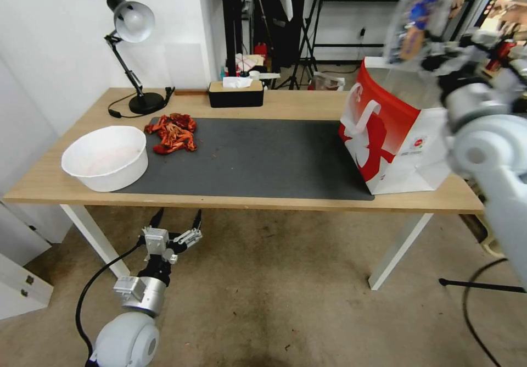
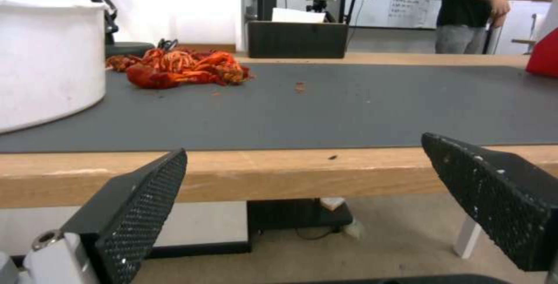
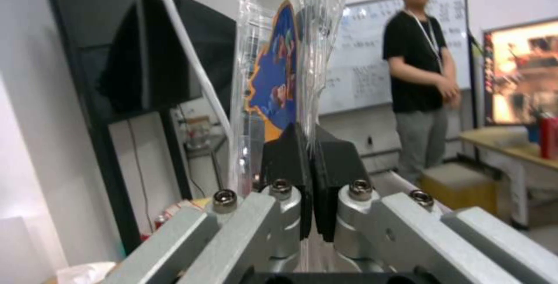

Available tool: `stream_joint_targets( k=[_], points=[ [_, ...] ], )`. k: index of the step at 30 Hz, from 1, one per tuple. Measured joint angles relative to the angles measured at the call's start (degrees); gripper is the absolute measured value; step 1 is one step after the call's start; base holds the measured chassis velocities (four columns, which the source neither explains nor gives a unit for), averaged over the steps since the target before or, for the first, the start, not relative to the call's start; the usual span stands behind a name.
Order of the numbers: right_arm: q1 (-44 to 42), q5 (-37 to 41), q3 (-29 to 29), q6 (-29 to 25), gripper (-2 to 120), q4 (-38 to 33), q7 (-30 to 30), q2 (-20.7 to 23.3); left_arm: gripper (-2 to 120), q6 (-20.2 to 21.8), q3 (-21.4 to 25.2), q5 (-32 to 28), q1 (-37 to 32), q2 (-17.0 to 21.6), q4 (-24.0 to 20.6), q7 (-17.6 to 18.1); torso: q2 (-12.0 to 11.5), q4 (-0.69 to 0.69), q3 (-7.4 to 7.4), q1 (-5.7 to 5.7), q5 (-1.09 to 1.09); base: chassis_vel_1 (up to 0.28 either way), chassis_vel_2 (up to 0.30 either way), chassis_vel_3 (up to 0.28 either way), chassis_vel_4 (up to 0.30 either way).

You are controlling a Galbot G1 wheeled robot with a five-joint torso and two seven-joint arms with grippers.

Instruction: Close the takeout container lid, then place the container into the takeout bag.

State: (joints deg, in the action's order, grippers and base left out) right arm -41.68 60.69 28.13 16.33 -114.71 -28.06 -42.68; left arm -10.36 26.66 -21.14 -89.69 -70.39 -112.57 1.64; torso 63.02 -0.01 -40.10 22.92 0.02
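takeout container (image 3: 279, 70): It is clear plastic with a blue and orange picture on it. It is held up in the air, standing on its edge, above the open top of the bag. In the head view it looks smeared.

lid: I cannot tell where it ends, but the two clear halves look pressed flat together, so I think it is closed.

right gripper (image 3: 311, 166): It is up high on the right side. Its two black fingers (image 3: 340, 166) are squeezed together on the thin edge of the container.

takeout bag (image 1: 392, 136): The big red and white bag stands on the right end of the tabletop (image 1: 285, 199), just below the container. Its top is open and its white handles hang at the side.

step in hand: I think the box is about to go into the bag.

how to do it well: Line the box up over the middle of the opening, keep it on its edge so it slips past the handles, go down slowly, and let go only when it is low inside.

left gripper (image 1: 175, 229): It waits low down, in front of the tabletop edge, with its fingers wide apart and nothing in them.

other things: A white bowl (image 1: 105, 157), a heap of red crayfish (image 1: 173, 132), a black tissue box (image 1: 236, 93) and a lamp (image 1: 132, 54) sit far from the bag.
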Motion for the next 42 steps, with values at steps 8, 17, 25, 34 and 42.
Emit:
stream_joint_targets(
  k=[8, 17, 25, 34, 42],
  points=[
    [-4.8, 4.0, 3.1, 0.9, 12, -1.0, -2.4, -0.8, 100, 0.4, -0.3, -0.1, -0.4, 0.0, -0.5, 0.1, 0.0, 0.02, -0.01, 0.0, -0.01, 0.0, 0.0, 0.0, 0.0],
    [-6.4, 4.3, 3.7, 0.7, 45, -0.7, -2.7, -1.9, 100, 0.7, -0.2, -0.3, -0.7, 0.0, -0.8, 0.3, 0.0, 0.01, -0.01, 0.0, -0.02, 0.0, 0.0, 0.0, 0.0],
    [-8.9, -1.2, 2.8, -3.9, 75, -1.9, 4.1, -1.8, 100, 1.1, 0.1, -0.6, -0.5, -0.3, -1.0, 0.2, 0.0, 0.01, -0.01, 0.0, -0.02, 0.0, 0.0, 0.0, 0.0],
    [-16.3, -3.6, 3.1, -11.3, 100, -8.5, 17.2, -2.0, 100, 0.9, 0.6, -1.6, -0.3, -0.5, -1.0, -1.2, 0.0, 0.0, 0.0, 0.0, -0.05, 0.0, 0.0, 0.0, 0.0],
    [-31.0, -13.5, 6.3, -12.9, 100, -15.4, 20.0, -6.9, 100, 0.3, 1.1, -2.1, -0.5, -0.9, -0.8, -2.4, 0.0, 0.01, 0.0, 0.0, -0.03, 0.0, 0.0, 0.0, 0.0]
  ],
)
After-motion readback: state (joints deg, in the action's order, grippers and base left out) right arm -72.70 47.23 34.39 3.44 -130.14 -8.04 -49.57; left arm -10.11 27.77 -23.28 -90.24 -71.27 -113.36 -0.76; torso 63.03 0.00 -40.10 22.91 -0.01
